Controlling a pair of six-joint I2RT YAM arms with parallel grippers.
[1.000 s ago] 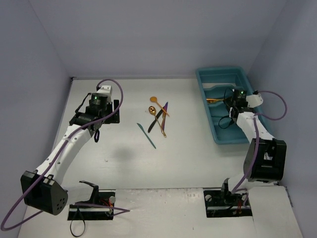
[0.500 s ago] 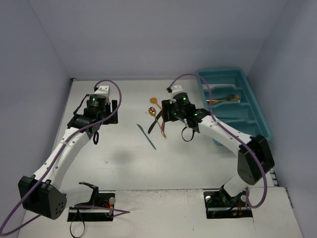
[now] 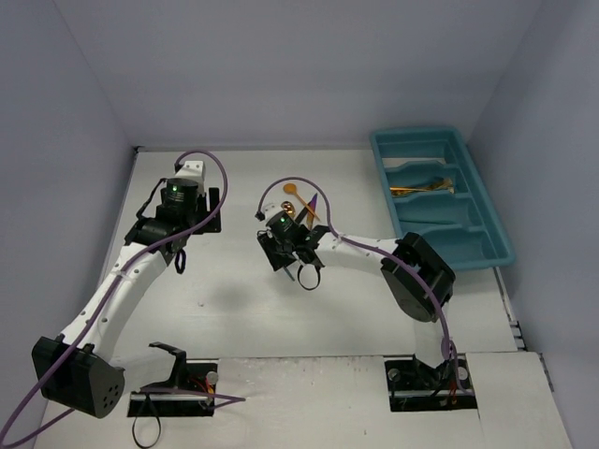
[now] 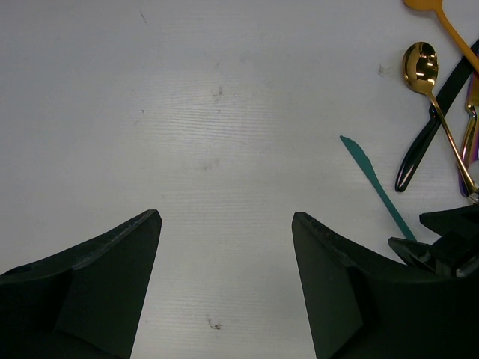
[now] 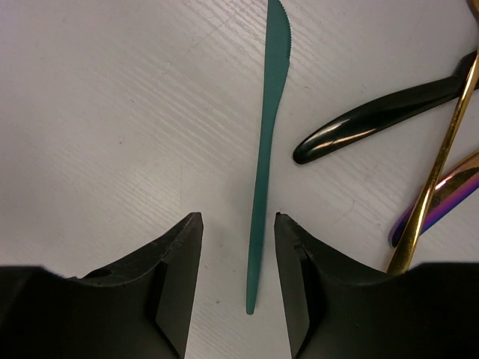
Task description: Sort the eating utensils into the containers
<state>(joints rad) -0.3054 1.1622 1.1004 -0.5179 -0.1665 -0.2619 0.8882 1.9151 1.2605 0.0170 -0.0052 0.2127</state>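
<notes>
A teal-blue knife (image 5: 262,187) lies flat on the white table. My right gripper (image 5: 238,217) is open, its fingers on either side of the knife's handle end without touching it. From above, the right gripper (image 3: 284,257) sits left of the utensil pile. A black utensil (image 5: 374,120), a gold spoon handle (image 5: 438,172) and a purple-iridescent piece (image 5: 441,198) lie just right of the knife. My left gripper (image 4: 226,215) is open and empty over bare table, left of the knife (image 4: 374,187). The teal tray (image 3: 496,234) holds gold utensils (image 3: 426,187).
A gold spoon (image 4: 423,63) and a black utensil (image 4: 419,146) lie beyond the knife, with a second gold spoon (image 3: 290,189) further back. The right arm stretches across the table's middle. Grey walls close in on three sides.
My right arm has swung left from the tray, past the utensil pile, and come down over the teal knife. The left arm has barely moved.
</notes>
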